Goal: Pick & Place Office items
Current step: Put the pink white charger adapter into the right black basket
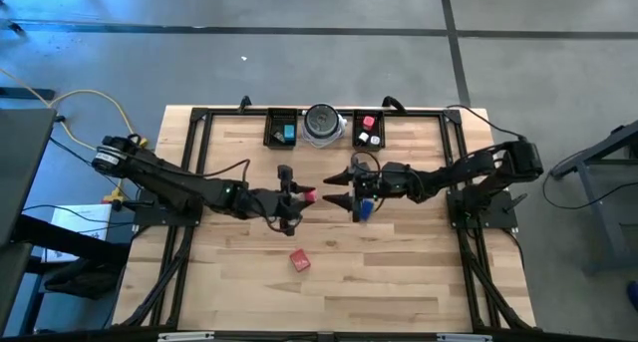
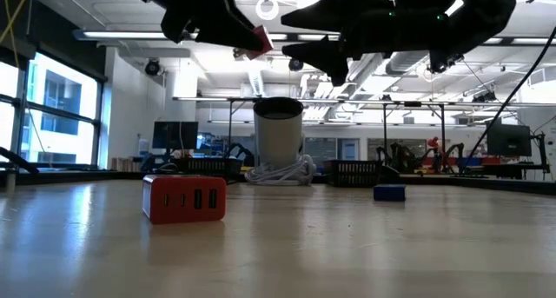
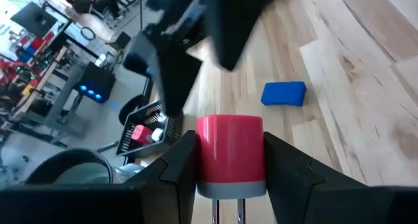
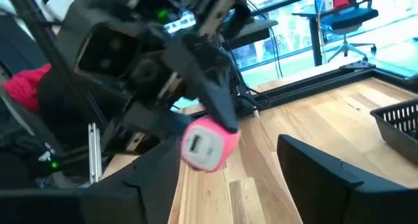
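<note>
Left gripper [image 1: 297,194] clamps a pink plug [image 3: 230,149] above table centre. Right gripper [image 1: 339,191] faces it w/ fingers apart, holding nothing

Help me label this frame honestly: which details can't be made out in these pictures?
- Contents of the left tray, high view: a teal block shows, but the dark object beside it is too small to identify.
- Inside the round dish: low view shows only its wall.
- Blue block, high view: partly covered by the right gripper.
- Pink charger held by the left gripper: its prongs are cut off by the left wrist view's edge.
</note>
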`<action>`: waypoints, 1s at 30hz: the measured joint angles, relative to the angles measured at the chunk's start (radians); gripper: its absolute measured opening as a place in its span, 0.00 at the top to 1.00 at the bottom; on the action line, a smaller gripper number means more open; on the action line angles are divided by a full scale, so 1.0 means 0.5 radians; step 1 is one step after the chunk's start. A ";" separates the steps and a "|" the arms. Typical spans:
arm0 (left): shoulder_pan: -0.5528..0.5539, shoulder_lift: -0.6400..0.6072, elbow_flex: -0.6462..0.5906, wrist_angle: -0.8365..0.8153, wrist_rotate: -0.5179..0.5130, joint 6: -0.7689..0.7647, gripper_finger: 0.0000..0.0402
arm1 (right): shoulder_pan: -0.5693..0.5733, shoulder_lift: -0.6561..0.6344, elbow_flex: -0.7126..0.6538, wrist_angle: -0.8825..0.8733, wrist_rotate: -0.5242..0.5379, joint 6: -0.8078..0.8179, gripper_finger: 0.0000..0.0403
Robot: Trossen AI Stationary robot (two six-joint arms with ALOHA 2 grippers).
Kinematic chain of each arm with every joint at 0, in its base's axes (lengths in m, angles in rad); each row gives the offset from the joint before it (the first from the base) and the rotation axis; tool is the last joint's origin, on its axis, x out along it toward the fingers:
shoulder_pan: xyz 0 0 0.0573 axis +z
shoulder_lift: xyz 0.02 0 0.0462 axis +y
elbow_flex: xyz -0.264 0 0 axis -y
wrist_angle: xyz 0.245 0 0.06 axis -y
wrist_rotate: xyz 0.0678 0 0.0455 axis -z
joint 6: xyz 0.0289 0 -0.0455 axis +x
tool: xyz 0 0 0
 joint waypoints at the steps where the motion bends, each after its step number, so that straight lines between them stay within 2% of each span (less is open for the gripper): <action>1: -0.006 0.000 0.000 0.004 -0.003 0.008 0.68 | -0.007 0.000 0.000 0.000 -0.004 0.025 0.40; 9: 0.006 -0.001 0.000 0.148 -0.057 0.147 0.68 | -0.020 0.000 0.035 -0.010 -0.034 0.087 0.40; 18: 0.016 -0.001 0.000 0.157 -0.056 0.159 0.68 | -0.020 0.000 0.168 -0.189 -0.035 0.073 0.40; 30: 0.016 0.047 0.078 0.166 -0.047 0.229 0.68 | -0.019 0.026 0.179 -0.186 -0.030 0.136 0.40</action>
